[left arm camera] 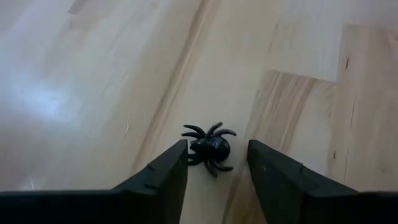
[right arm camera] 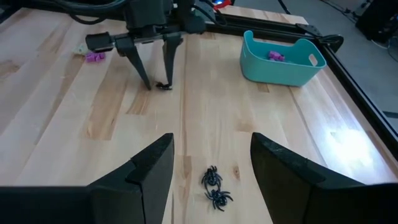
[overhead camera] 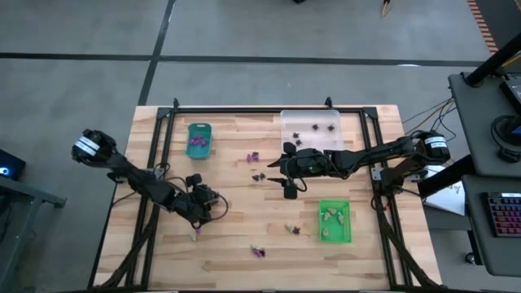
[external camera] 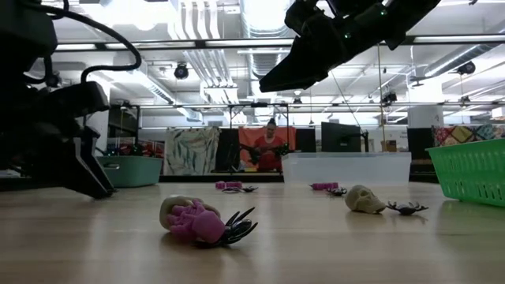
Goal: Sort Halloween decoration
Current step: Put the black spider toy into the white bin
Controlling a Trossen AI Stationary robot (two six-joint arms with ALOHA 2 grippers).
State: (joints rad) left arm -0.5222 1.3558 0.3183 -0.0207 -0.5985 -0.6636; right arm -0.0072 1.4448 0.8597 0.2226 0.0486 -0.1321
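Black plastic catches my eye first: a small spider lies on the wooden counter between the fingers of my left gripper. The jaws stand parted on either side of it, so the spider is released, not clamped. From the right wrist view I see that gripper pointing down at the counter with the spider at its tips.

My right gripper hangs above the middle of the counter, jaws half open and holding nothing. Below it, two more black spiders sit side by side on the wood.

From above, the teal tray has purple pieces in it, the clear tray has black ones, and the bright green tray has pale ones. Loose trinkets are scattered between them: a purple piece near the middle, another purple one near the front edge, and a small cluster just beside the green tray.

At counter height, a pale skull with a black spider beside it rests on the wood, and nearer the camera a purple trinket lies touching a pale one and a black spider.

A person shows far off in the room behind.
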